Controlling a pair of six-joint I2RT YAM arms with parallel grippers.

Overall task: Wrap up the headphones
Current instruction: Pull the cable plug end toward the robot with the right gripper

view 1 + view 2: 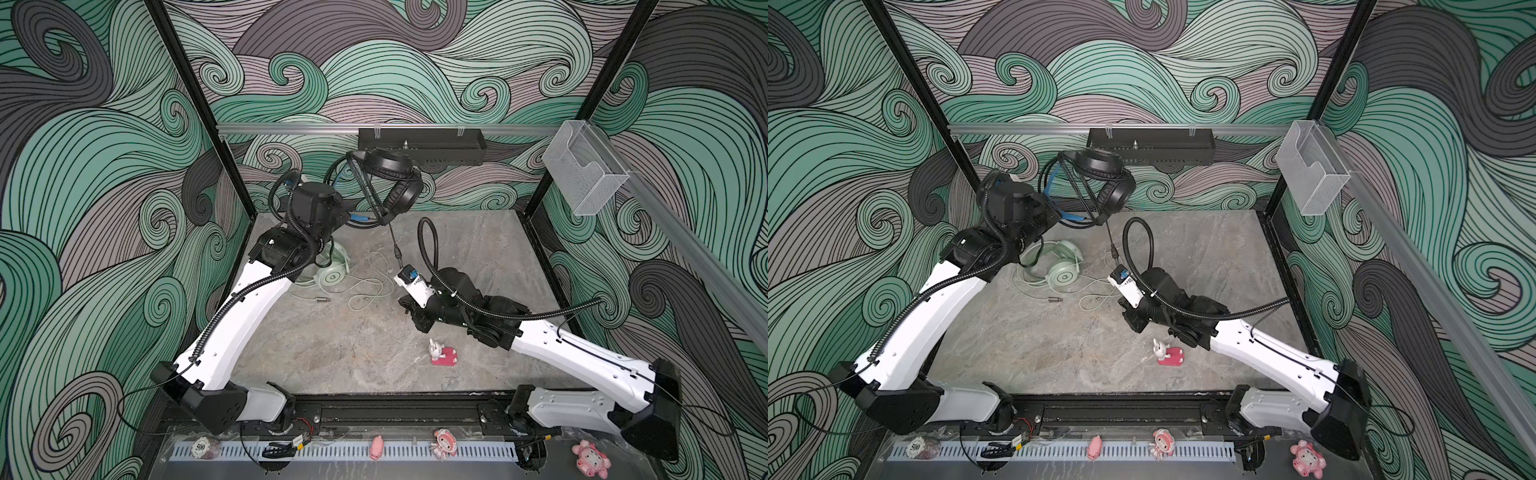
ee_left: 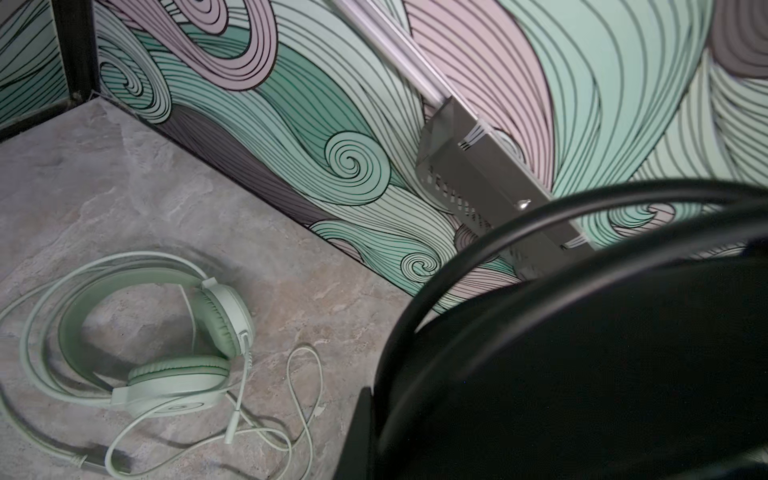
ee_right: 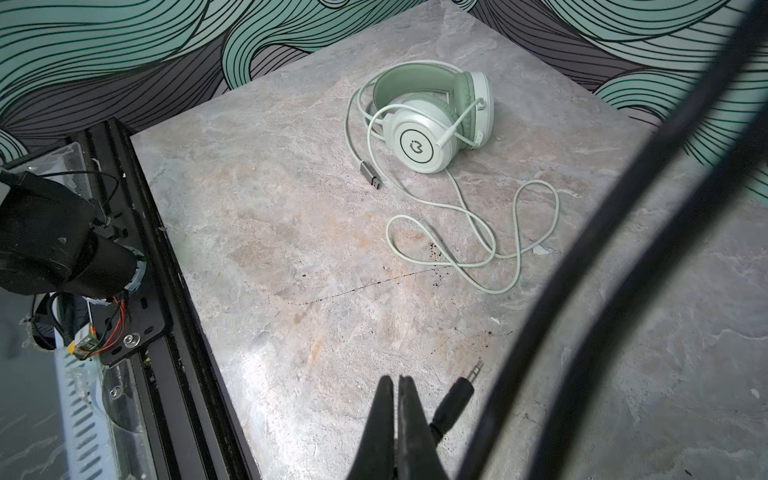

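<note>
Black headphones [image 1: 388,166] hang above the table's [image 1: 457,257] far edge, left gripper [image 1: 348,216] clamped on their stiff headband [image 1: 1047,185], right gripper [image 3: 397,395] pinching the limp, black cable [image 1: 394,239] near its plug [image 3: 455,395], likely the best hold.

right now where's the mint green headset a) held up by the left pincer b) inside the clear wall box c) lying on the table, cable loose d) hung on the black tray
c: the mint green headset lies flat on the table, its whitish cable sprawled in loose loops beside it.
</note>
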